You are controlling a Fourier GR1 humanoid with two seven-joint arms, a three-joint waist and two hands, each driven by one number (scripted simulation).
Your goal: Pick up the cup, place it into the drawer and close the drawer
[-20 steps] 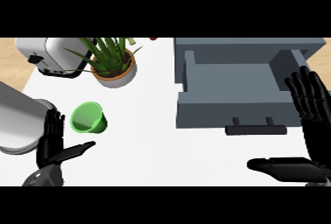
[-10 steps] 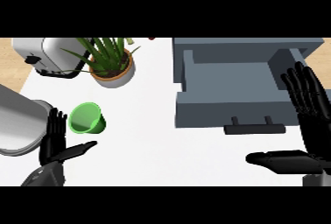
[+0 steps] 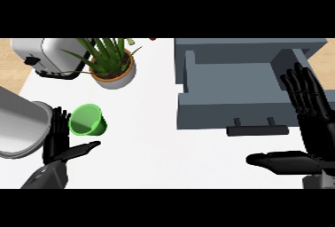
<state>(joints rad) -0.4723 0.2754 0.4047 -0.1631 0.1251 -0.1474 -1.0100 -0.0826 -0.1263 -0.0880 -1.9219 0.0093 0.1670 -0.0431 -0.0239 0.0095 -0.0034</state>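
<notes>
Steel-grey rounded pot (image 3: pixel 20 128) at far left edge, smooth and shiny, partly cut off. Above it a chrome toaster (image 3: pixel 44 56) with a black base, boxy with rounded corners. Left hand (image 3: pixel 57 144) black, low at the left, fingers straight and pointing up, thumb spread out to the right, holding nothing. Cup (image 3: pixel 87 119) bright green, smooth, tapered, upright with its mouth showing, on the white counter (image 3: pixel 150 142) just beside the left fingers; cannot tell if they touch. Plant (image 3: pixel 108 57) with long green leaves in a round tan pot sits above the cup. Drawer (image 3: pixel 239 88) grey, matte, boxy, pulled open, with a dark bar handle (image 3: pixel 256 130) on its front. Right hand (image 3: pixel 307 128) black, at the right edge, fingers straight and reaching up alongside the drawer's right side, thumb stretched left below the handle, wide open, holding nothing.
</notes>
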